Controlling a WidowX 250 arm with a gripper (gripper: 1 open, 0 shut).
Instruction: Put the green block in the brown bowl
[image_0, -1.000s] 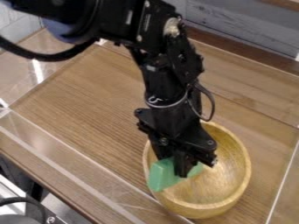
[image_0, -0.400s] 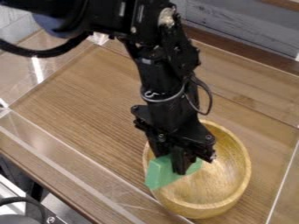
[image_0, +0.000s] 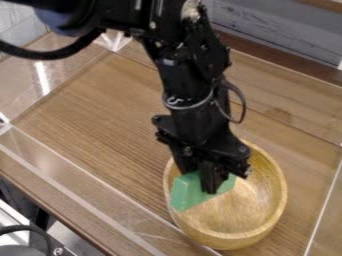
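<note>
We see the green block (image_0: 195, 192) between the fingertips of the gripper (image_0: 210, 184), gripped and jutting out to both sides, over the brown bowl (image_0: 251, 213).

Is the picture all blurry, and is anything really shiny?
Camera view: a bit soft and grainy, so edges aren't crisp; pale, shiny streaks at the left side of the table; the black arm looks so dark its parts blend together; the bowl is brightly lit.
</note>
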